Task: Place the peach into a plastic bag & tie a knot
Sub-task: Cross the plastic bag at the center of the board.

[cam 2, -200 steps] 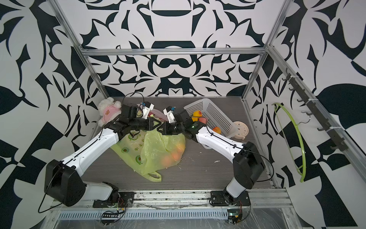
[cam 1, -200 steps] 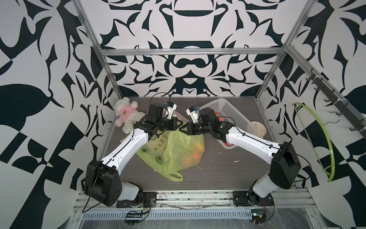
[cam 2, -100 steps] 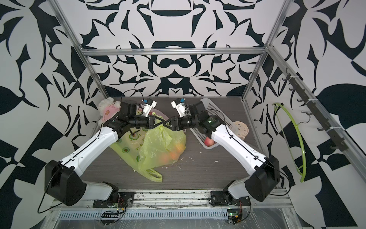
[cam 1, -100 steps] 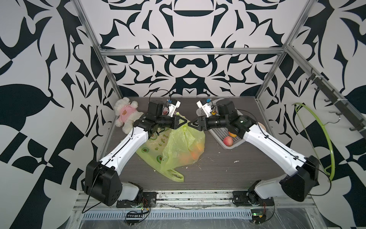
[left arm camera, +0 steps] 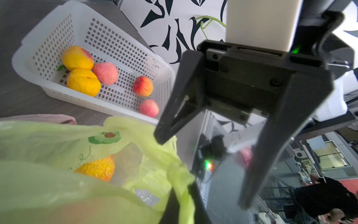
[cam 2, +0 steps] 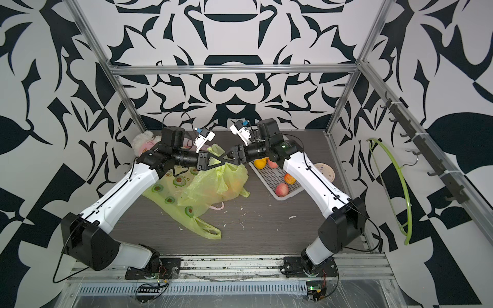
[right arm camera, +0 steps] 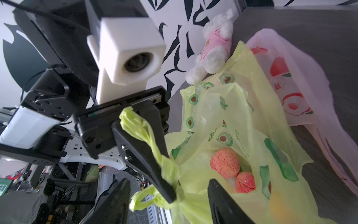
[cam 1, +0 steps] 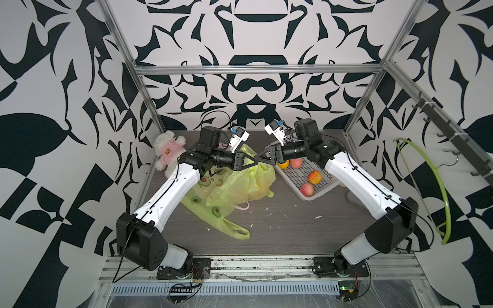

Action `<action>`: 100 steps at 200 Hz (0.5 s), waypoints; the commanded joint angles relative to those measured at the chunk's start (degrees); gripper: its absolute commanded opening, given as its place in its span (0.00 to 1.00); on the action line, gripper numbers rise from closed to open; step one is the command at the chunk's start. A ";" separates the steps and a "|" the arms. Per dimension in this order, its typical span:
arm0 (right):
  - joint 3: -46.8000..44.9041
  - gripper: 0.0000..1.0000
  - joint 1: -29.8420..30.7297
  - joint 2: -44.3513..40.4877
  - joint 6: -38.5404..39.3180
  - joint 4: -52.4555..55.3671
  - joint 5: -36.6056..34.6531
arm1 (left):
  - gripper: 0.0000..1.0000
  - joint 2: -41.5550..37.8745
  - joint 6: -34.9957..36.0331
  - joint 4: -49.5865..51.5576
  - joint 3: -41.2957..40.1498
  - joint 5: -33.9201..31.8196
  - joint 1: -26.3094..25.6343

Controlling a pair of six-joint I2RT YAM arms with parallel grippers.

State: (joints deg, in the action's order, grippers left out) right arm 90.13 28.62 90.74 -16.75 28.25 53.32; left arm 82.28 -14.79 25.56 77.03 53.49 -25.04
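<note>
The twisted handle of the plastic bag [right arm camera: 251, 135] is clamped in the left gripper [right arm camera: 170, 195] — the right gripper [left arm camera: 203, 170] is held just beside it, jaws spread and empty. At least three peaches [right arm camera: 224, 163] are seen inside the bag; more are kept in the white basket [left arm camera: 58, 25].

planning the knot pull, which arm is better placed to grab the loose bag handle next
Right, probably. The right tool is open and empty, with the green bag's loose handle loop between its fingers in the right wrist view. The left tool is shut on the twisted handle, so busy.
</note>
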 commanded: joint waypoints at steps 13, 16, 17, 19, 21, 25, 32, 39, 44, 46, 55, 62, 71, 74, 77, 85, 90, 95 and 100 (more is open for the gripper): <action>2.88 0.63 1.33 -0.09 2.67 0.53 8.99 | 0.00 0.28 0.99 2.75 2.58 5.46 -0.02; 2.74 0.62 1.60 -0.04 2.76 0.54 9.35 | 0.00 0.42 0.94 2.82 2.69 5.55 -0.05; 2.63 0.62 1.74 0.00 2.82 0.56 9.39 | 0.00 0.47 0.97 2.82 2.73 5.56 -0.07; 2.54 0.62 1.93 0.04 2.99 0.64 9.53 | 0.00 0.39 0.92 2.83 2.76 5.57 -0.05; 2.47 0.61 2.15 0.05 3.07 0.77 9.52 | 0.00 0.42 0.97 2.83 2.77 5.61 -0.06; 2.29 0.61 2.58 0.10 3.37 1.11 9.48 | 0.00 0.55 0.94 2.82 2.89 5.64 -0.10; 2.08 0.60 3.39 0.14 4.05 1.78 9.25 | 0.00 0.65 0.90 2.78 2.94 5.74 -0.08; 1.81 0.58 3.99 0.27 4.63 2.53 8.84 | 0.00 0.69 0.81 2.70 3.08 5.75 -0.16; 1.60 0.57 4.46 0.31 4.79 2.90 8.59 | 0.00 0.81 0.73 2.62 3.12 5.74 -0.06; 1.40 0.56 4.52 0.34 4.80 2.94 8.45 | 0.00 0.78 0.66 2.55 3.14 5.74 -0.05; 0.73 0.53 4.76 0.32 4.84 3.16 8.08 | 0.00 0.77 0.46 2.38 3.20 5.51 -0.05; -0.02 0.50 4.84 0.18 4.80 3.15 7.75 | 0.00 0.70 0.44 2.38 3.21 5.12 -0.02; -0.81 0.47 4.89 -0.18 4.64 3.15 7.23 | 0.00 0.56 0.38 2.23 3.21 4.71 -0.04; -1.01 0.46 4.87 -0.35 4.58 3.13 7.09 | 0.00 0.49 0.37 2.19 3.28 4.54 -0.05; -1.28 0.45 4.89 -0.48 4.54 3.09 7.02 | 0.00 0.47 0.25 2.21 3.29 4.40 -0.07; -2.00 0.43 5.00 -0.94 4.31 2.97 6.77 | 0.00 0.31 0.24 2.21 3.33 4.18 -0.05; -2.33 0.41 5.20 -1.22 4.27 2.98 6.56 | 0.00 0.20 0.19 2.21 3.36 3.96 -0.03; -2.68 0.40 5.26 -1.47 4.31 3.02 6.18 | 0.00 0.09 0.09 2.15 3.38 3.67 -0.06; -2.98 0.37 5.45 -1.73 4.27 3.15 5.85 | 0.00 -0.01 0.11 2.12 3.38 3.52 -0.06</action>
State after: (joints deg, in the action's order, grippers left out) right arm 88.53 33.39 91.55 -13.19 30.68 59.11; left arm 82.37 -14.87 27.88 78.63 57.71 -25.15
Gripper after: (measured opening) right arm 0.410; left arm 0.045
